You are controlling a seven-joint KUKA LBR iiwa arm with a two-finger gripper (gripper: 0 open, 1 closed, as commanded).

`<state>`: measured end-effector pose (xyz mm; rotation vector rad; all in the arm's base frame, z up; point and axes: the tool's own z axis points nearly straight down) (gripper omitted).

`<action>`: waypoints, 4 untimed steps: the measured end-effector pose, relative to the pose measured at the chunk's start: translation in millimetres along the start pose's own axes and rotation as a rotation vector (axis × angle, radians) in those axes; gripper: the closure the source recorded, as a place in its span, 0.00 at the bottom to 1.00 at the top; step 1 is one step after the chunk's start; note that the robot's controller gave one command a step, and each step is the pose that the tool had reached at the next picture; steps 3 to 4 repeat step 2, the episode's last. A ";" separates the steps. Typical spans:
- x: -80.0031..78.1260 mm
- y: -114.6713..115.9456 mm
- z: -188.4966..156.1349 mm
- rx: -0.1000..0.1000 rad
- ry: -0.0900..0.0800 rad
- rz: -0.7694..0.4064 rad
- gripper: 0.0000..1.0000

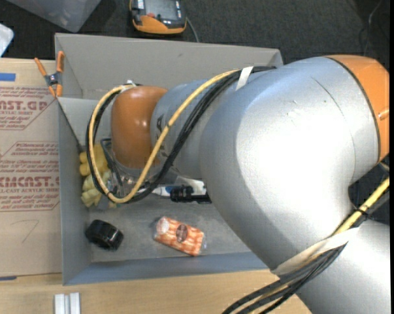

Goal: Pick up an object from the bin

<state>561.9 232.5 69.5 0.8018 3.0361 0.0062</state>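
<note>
Just beside the yellow lump point(90, 176), we are hovering our gripper point(121, 178), unable to tell whether it is open or closed, while a black cap point(104, 234) and an orange packet point(178, 235) are lying below that lump.

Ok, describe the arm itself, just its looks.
The arm is made of bulky, rounded silver-grey links with an orange band at a joint. A smooth, domed orange cover caps the wrist. Black cables and a yellow cable run along it and loop round the wrist.
</note>
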 end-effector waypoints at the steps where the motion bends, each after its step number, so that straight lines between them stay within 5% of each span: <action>1: 0.6 -0.2 -4.4 0.001 0.001 0.000 1.00; 4: 2.6 -2.3 -22.8 0.009 0.009 0.000 1.00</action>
